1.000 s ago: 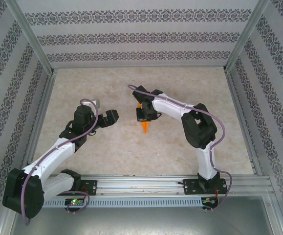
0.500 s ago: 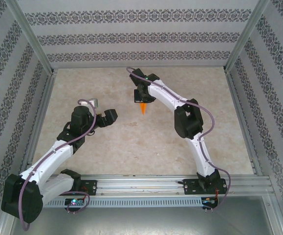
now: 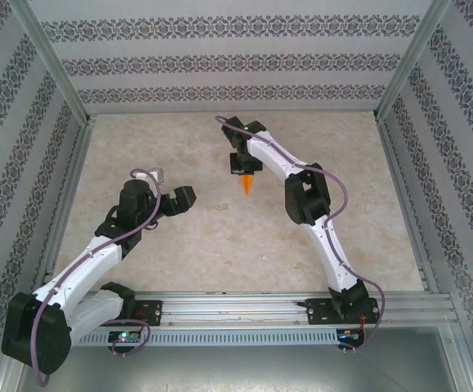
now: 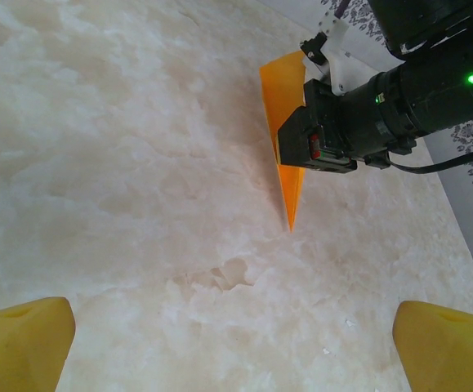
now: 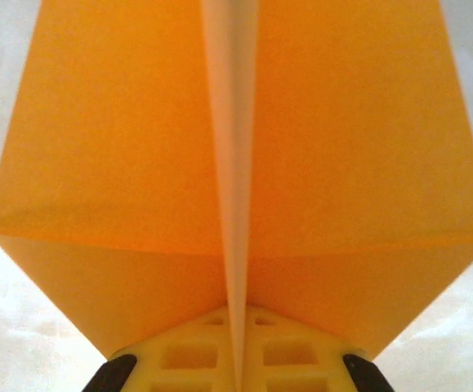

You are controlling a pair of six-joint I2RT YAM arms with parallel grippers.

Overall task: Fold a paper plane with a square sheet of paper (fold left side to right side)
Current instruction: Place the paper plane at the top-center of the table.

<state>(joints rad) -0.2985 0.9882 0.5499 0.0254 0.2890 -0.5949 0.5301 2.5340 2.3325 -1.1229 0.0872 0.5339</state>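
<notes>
The orange paper plane (image 3: 247, 184) is down on the table near its middle, nose pointing toward the near edge. My right gripper (image 3: 245, 170) is shut on its middle. In the right wrist view the paper plane (image 5: 122, 147) spreads wide, its centre crease pinched between the yellow fingers (image 5: 195, 359). From the left wrist the paper plane (image 4: 292, 192) appears as a slim dart under the black right wrist. My left gripper (image 3: 189, 196) stands open to the left of it, apart, its yellow fingertips (image 4: 24, 343) wide over bare table.
The pale marble-look table (image 3: 220, 237) is boxed in by patterned walls (image 3: 220, 61) at the back and both sides, with aluminium posts at the corners. The arms' base rail (image 3: 244, 309) runs along the near edge.
The right arm stretched toward the back of the table with the plane, then came slightly back toward the near edge. The left arm barely shifted.
</notes>
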